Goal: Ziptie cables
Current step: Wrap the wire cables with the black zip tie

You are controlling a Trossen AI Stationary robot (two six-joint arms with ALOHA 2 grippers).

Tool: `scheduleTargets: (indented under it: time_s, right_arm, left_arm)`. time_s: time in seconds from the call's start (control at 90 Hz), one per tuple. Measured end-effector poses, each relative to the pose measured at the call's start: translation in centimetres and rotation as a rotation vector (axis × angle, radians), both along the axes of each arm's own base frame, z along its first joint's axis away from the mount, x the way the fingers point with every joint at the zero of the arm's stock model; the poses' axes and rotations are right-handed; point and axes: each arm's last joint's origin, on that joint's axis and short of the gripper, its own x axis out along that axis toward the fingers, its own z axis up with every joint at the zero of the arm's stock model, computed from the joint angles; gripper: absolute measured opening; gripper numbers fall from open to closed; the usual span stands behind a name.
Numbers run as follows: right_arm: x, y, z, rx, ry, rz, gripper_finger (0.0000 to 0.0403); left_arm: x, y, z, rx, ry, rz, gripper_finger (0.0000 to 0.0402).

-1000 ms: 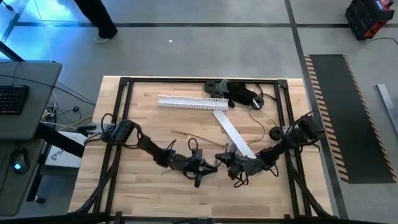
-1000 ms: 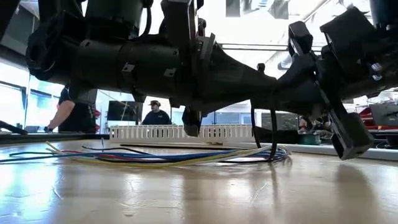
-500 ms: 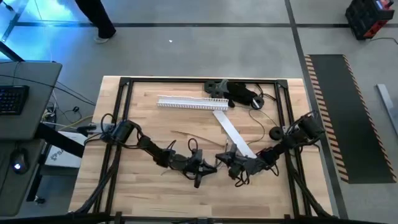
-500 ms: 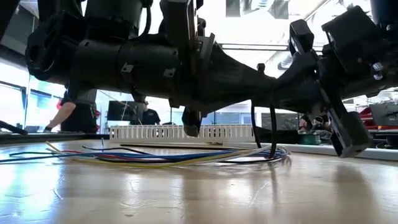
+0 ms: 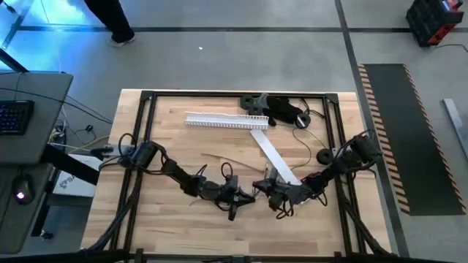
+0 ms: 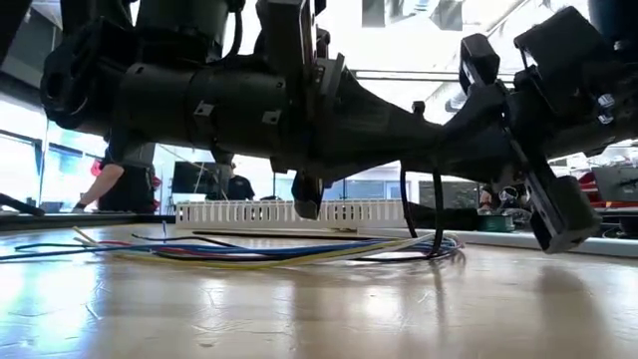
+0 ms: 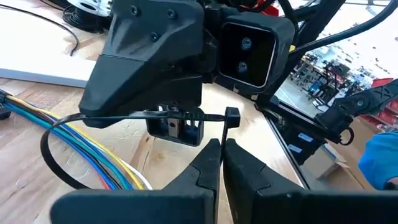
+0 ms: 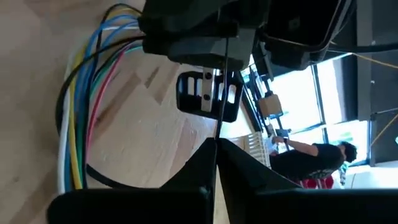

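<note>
Your left gripper (image 7: 219, 163) is pinched tight on the black zip tie (image 7: 155, 116) just behind its head, and your right gripper (image 8: 216, 149) is clenched on the tie's thin tail, both meeting nose to nose low on the table (image 5: 175, 219), around 6 o'clock from its centre. The tie loops round the cables (image 7: 93, 158), a coloured bunch lying flat on the wood and running out toward 9 o'clock from the grippers in the low view.
</note>
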Motion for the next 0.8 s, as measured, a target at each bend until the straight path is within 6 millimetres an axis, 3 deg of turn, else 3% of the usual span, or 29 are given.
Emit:
scheduleTargets:
  time_s: [0.8]
  right_arm:
    - [-0.02, 0.24, 0.09, 0.014, -0.005, 0.038, 0.0]
  left_arm:
    - [-0.01, -0.05, -0.08, -0.008, 0.009, -0.023, 0.0]
